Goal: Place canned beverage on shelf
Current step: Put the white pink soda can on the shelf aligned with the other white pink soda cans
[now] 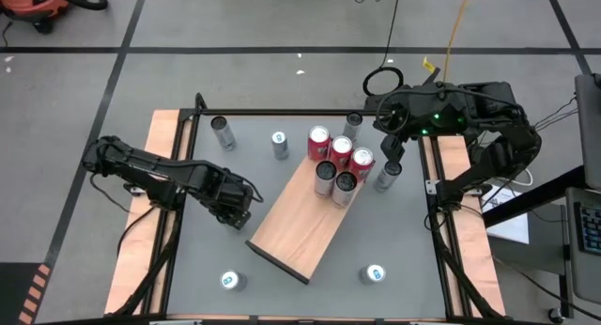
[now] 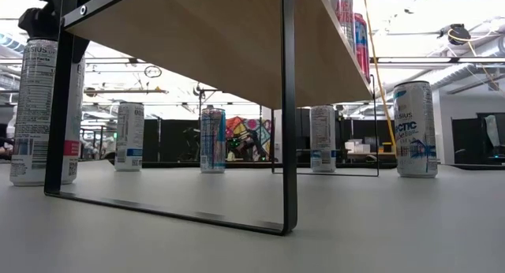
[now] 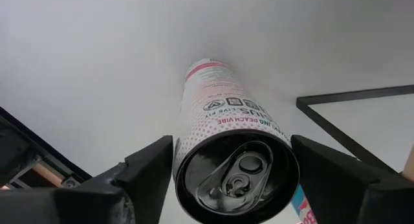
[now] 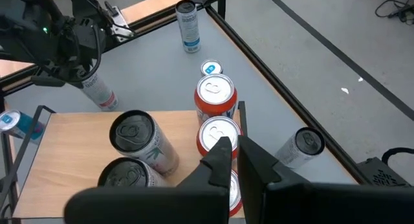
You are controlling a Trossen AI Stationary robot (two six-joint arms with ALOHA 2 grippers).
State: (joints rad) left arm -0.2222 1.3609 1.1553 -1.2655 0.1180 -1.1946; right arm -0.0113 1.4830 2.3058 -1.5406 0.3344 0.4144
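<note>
1. High view: the grey tabletop (image 1: pixel 300 278) carries the shelf (image 1: pixel 299 226), a light wooden board with black strips at its short ends, lying at a slant near the middle.
2. Five cans stand clustered on the shelf's far end: three red cans (image 1: pixel 340 148) and two dark-topped cans (image 1: pixel 325 177).
3. The left gripper (image 1: pixel 240 210) is low beside the shelf's left edge; in the left wrist view its fingers (image 3: pixel 145 169) are spread to either side of a white-and-pink beverage can (image 3: pixel 226 156) standing upright on the table, with no clear gap showing on each side.
4. The right gripper (image 4: pixel 233 153) hangs above the red cans at the shelf's far end, its fingers pressed together and holding nothing.
5. Loose silver cans stand around the table: two near the front edge (image 1: pixel 232 281), others at the back (image 1: pixel 223 132), one just right of the shelf (image 1: pixel 387 175).
</note>
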